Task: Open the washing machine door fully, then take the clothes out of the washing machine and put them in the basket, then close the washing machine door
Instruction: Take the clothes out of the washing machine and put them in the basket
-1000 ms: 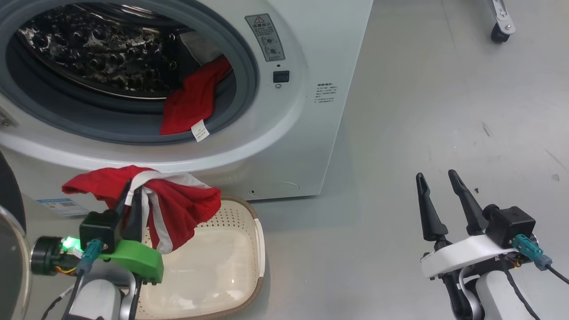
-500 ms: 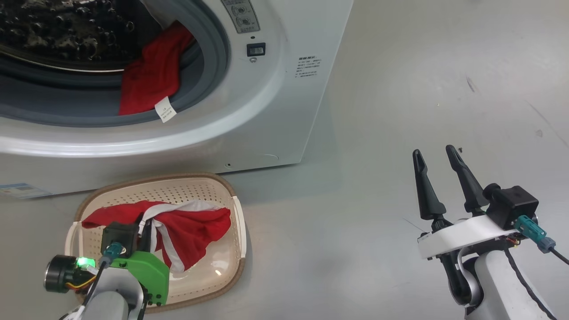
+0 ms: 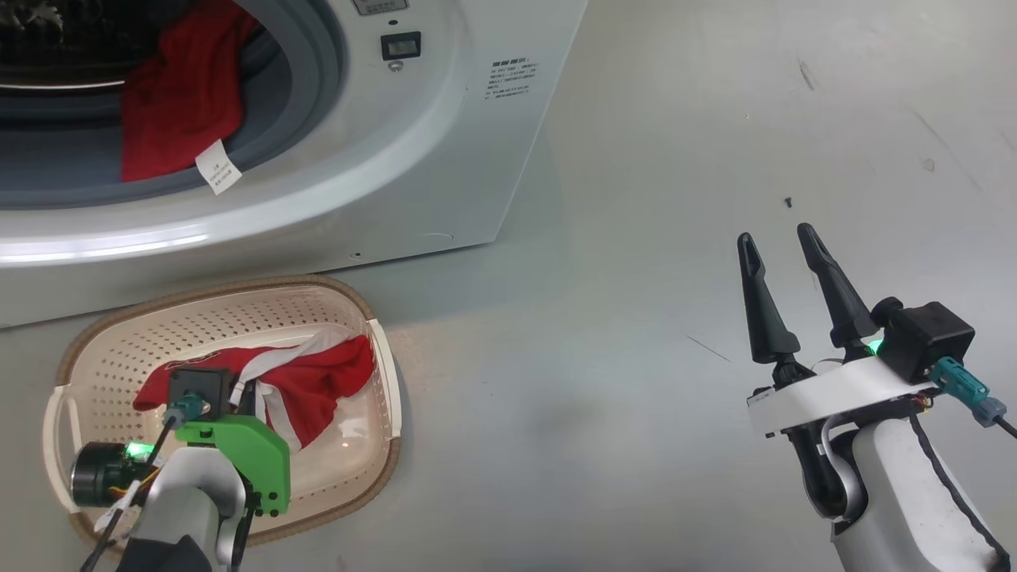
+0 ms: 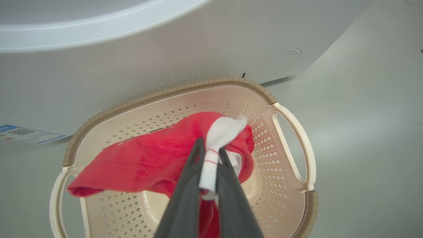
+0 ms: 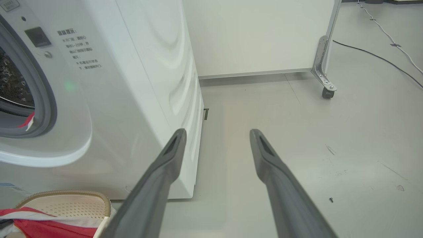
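Observation:
The white washing machine [image 3: 445, 159] stands with its opening bare, and its door is out of view. A red garment [image 3: 179, 103] with a white tag [image 3: 218, 167] hangs over the grey gasket. Below the machine, the cream basket [image 3: 199, 290] sits on the floor. My left gripper [image 4: 210, 147] reaches down into the basket [image 4: 185, 87], shut on the white band of a red-and-white garment [image 4: 148, 162] that droops onto the basket's floor. The same garment [image 3: 318, 373] spreads inside the basket in the head view. My right gripper [image 3: 775, 234] hovers open over bare floor on the right, holding nothing.
A blue sticker [image 4: 26, 134] is low on the machine's front. Right of the machine lies grey floor with a small screw [image 3: 788, 202]. A metal leg with a castor [image 5: 325, 86] and a cable [image 5: 380, 59] are farther back by a white wall.
The head camera has tilted down and right. My left gripper has lowered the red-and-white garment from above the basket's rim into the basket. The right gripper stays open.

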Available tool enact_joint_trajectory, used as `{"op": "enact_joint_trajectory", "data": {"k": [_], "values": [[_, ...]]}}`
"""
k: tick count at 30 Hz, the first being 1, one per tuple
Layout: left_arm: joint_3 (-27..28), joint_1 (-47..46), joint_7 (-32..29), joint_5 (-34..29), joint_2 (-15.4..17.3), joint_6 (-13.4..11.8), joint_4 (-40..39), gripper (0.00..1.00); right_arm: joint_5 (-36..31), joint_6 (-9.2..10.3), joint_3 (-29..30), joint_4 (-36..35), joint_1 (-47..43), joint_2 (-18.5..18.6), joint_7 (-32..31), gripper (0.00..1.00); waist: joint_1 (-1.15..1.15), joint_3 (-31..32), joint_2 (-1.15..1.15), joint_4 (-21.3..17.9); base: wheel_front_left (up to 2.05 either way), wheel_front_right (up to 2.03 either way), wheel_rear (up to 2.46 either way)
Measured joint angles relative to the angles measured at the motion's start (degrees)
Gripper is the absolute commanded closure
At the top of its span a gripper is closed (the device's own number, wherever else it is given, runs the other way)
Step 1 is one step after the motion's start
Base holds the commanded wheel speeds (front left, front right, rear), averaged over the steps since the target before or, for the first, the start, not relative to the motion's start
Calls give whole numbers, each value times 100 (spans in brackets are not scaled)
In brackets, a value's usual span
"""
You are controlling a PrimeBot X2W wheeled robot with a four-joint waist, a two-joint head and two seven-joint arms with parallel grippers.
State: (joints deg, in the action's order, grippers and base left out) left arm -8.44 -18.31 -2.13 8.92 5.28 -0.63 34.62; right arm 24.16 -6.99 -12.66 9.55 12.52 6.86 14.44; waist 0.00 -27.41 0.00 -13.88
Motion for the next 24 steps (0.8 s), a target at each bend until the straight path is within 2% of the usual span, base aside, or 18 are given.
{"op": "enact_joint_trajectory", "data": {"k": [12,22,23,24], "values": [[464,-316,-5,363,-44,-118,746,100,-12,0,-11,12,110,167,0,0,0,-217,0,-44,0,0,0],[506,-469,168,421,-46,-157,1199,100,-59,0,-26,26,110,242,0,0,0,-214,0,10,0,0,0],[509,-485,192,421,-52,-157,1246,94,-63,0,-30,29,111,243,0,0,0,-213,0,13,0,0,0],[510,-509,224,421,-60,-157,1299,64,-64,0,-34,29,113,244,0,0,0,-211,0,18,0,0,0]]}}
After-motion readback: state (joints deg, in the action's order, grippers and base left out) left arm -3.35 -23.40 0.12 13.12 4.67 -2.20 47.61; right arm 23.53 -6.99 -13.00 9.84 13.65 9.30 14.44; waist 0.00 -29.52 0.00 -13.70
